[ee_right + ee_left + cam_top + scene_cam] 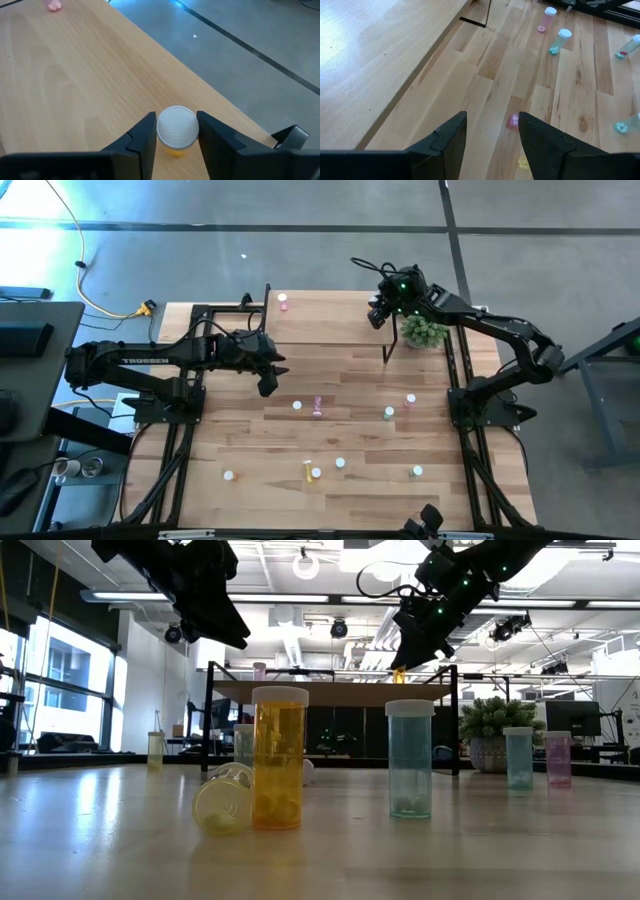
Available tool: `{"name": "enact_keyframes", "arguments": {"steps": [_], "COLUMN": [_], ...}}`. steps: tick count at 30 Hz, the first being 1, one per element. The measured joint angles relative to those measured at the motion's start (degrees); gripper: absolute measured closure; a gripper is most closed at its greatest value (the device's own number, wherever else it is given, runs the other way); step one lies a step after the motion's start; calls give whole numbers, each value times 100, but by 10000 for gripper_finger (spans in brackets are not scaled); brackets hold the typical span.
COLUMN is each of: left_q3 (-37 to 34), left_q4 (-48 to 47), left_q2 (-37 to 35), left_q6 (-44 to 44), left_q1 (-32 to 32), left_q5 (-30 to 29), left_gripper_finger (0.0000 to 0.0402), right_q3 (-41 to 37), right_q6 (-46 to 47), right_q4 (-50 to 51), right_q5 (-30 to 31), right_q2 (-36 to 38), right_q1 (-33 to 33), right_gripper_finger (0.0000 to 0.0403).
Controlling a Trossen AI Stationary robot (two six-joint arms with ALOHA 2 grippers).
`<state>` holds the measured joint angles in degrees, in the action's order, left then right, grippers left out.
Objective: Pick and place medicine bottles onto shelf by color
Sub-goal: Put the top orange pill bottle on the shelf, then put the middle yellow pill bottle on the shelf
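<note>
One orange bottle (175, 131) (upright, cap up) in right jaws (175, 135) over shelf (75, 75); left jaws (492, 137) wide.

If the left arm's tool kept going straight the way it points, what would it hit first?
Probably the bare tabletop just beside the shelf; the left tool is open and empty, with a pink bottle close by that line.

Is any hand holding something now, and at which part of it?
The right hand holds an orange bottle by its white cap. The left hand holds nothing.
</note>
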<state>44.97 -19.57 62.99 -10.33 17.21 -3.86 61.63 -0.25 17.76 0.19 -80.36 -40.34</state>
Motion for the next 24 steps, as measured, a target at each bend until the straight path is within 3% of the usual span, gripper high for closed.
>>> {"name": "enact_keyframes", "arguments": {"steps": [7,24], "left_q3": [0,0], "left_q4": [-2,-7], "left_q2": [1,0], "left_q6": [0,0], "left_q1": [0,0], "left_q5": [0,0], "left_gripper_finger": [232,232], "right_q3": [0,456], "right_q6": [-1,-186], "right_q4": [17,-3], "right_q5": [0,4], "right_q2": [0,4], "right_q1": [0,-2], "right_gripper_finger": [247,244]}}
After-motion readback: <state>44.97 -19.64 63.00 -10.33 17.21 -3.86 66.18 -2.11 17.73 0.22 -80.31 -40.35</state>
